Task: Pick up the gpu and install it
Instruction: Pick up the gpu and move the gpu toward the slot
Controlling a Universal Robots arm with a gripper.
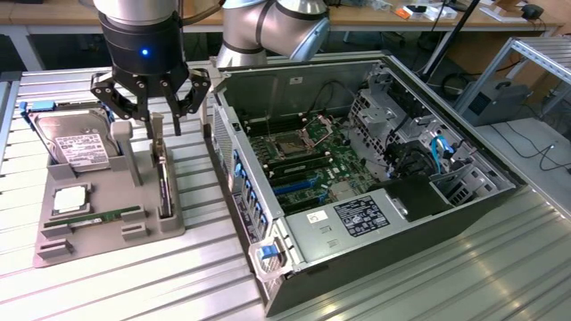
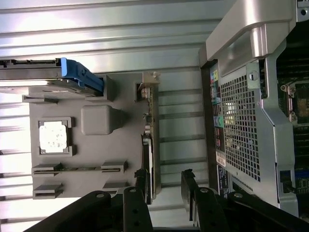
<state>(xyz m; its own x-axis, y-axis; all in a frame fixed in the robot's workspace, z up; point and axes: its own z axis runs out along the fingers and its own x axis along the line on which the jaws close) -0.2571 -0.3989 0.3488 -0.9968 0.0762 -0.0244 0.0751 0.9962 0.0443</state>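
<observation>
Ribbed bare metal of the worktop (image 1: 419, 287) gleams around a matt grey plastic tray (image 1: 89, 244). The gpu (image 1: 163, 180) is a dull black card with a bright metal bracket; the hard drive (image 1: 80, 144) is silvery metal with a white paper label. The end effector (image 1: 159, 117) is matt black, and the computer case (image 1: 312, 251) is smooth grey sheet metal, partly perforated.

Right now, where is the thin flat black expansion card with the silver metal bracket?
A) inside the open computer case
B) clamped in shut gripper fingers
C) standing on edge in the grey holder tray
C: the gpu stands on edge in the grey holder tray, the open gripper at its bracket end.
</observation>
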